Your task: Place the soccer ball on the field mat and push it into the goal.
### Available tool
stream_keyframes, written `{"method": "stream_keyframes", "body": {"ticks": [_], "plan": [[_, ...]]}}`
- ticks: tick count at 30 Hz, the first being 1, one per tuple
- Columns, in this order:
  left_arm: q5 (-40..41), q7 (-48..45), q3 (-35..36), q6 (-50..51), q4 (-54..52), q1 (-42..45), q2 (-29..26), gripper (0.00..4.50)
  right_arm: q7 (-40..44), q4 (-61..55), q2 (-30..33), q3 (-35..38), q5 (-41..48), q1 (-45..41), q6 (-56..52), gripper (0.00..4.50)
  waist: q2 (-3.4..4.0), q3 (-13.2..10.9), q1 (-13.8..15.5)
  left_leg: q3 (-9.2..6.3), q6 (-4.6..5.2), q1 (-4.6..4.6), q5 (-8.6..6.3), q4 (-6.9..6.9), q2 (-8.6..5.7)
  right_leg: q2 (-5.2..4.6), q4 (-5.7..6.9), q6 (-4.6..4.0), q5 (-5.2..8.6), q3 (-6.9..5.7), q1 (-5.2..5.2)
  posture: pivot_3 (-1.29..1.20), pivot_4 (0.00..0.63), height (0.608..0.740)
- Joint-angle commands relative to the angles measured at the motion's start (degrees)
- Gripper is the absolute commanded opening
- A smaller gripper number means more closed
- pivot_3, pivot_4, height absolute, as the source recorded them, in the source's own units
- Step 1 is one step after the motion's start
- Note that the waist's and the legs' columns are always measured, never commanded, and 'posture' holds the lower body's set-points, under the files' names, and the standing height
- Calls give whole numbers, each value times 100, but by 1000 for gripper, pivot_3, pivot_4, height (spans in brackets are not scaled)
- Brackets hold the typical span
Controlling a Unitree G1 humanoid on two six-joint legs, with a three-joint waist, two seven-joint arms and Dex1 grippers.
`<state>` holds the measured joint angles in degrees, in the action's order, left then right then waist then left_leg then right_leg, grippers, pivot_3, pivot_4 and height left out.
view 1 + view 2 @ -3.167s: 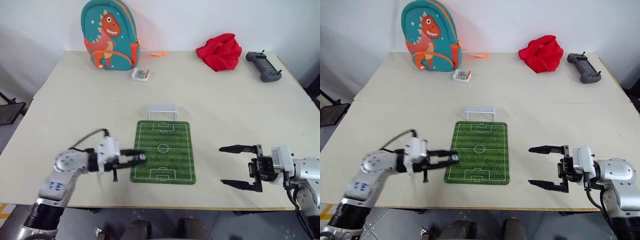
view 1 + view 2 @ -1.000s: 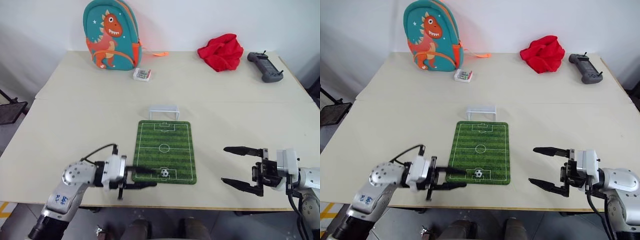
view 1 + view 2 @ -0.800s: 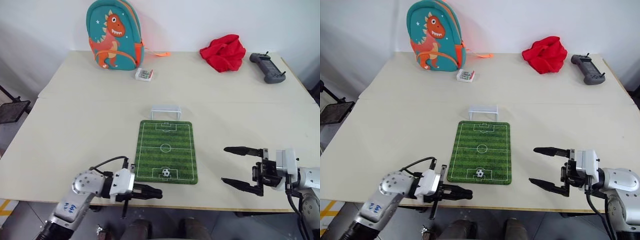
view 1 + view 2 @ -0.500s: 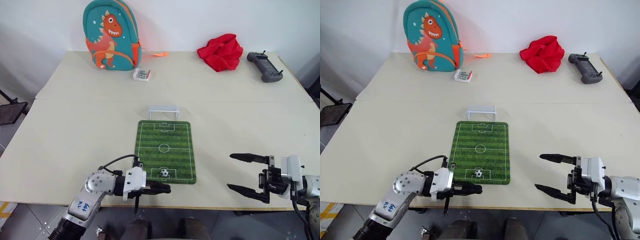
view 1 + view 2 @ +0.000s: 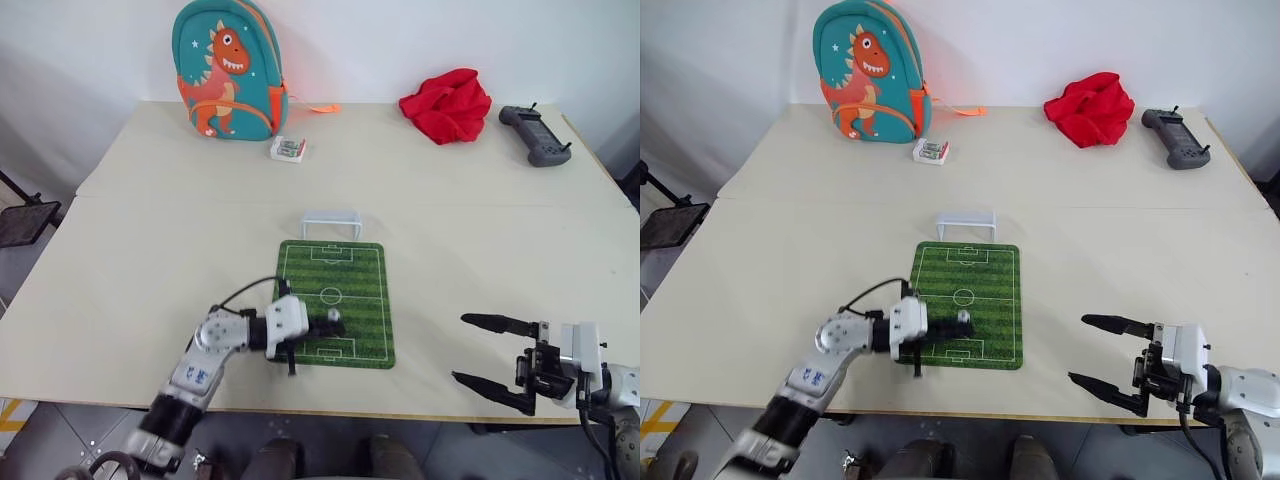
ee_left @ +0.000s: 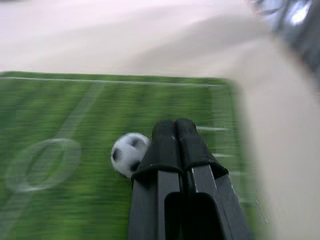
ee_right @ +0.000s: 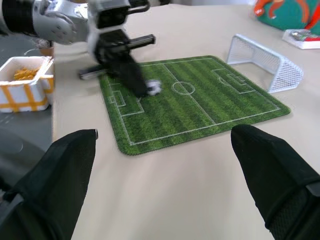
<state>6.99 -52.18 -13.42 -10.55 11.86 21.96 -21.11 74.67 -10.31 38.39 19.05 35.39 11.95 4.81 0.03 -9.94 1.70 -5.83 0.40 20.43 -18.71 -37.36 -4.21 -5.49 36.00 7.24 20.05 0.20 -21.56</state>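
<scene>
1. The left gripper (image 5: 328,326) has its two black fingers (image 6: 172,145) pressed flat together with nothing between them; their tips lie level over the field mat (image 5: 355,300), right against the soccer ball (image 5: 336,317).
2. The right gripper (image 5: 492,357) has its fingers spread wide and holds nothing; it hovers off the mat's right side, well apart from it, near the table's (image 5: 150,230) front edge.
3. The soccer ball is a tiny white sphere with black patches, far smaller than the mat. It rests on the mat's near half, between the centre circle and the near penalty box, touching the side of the left fingertips.
4. The field mat is a flat green rectangle with rounded corners, striped like grass and printed with white pitch lines.
5. The goal (image 5: 332,222) is a small white frame with netting, upright just beyond the mat's far edge, its mouth facing the mat.
</scene>
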Motion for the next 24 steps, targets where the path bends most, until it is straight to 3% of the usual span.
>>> {"method": "stream_keyframes", "body": {"ticks": [1, 6, 12, 21, 24], "plan": [[15, 71, 235, -557, 424, 504, 84, 30, -617, -404, -273, 44, 142, -38, -160, 4500, 0, 0, -7, 0, 0, 0, 0, -1, 0, -1, 2, 1, 0, -1, 0, 0, 150, 740], [588, -456, 524, -626, 5, 274, -169, 30, -1284, -576, -624, 96, 206, -184, -306, 4500, 1, 0, -72, 4, 0, -1, -1, 10, -1, 0, 1, 7, -3, 4, -9, 0, 150, 740], [1640, -978, 981, 313, -1732, -1355, -1087, 30, -1638, -315, -929, 169, 212, -450, -113, 4500, 3, 0, -114, 1, -1, -1, -1, 15, 3, -1, 5, 5, -2, 12, -14, 0, 150, 740], [2177, 241, 2337, 1317, -3084, -2641, -1314, 30, -1572, 99, -1058, 67, 55, -707, 233, 4500, 5, -1, -32, -5, 2, -2, 0, 14, -1, -5, -5, 2, -1, 14, -1, 0, 150, 740], [1886, 733, 2739, 1257, -3232, -2803, -1254, 30, -1545, 374, -1054, 48, -30, -918, 397, 4500, 6, -1, -39, -4, 2, -3, 0, 18, 0, -4, -5, 2, -1, 13, -3, 0, 150, 740]]}}
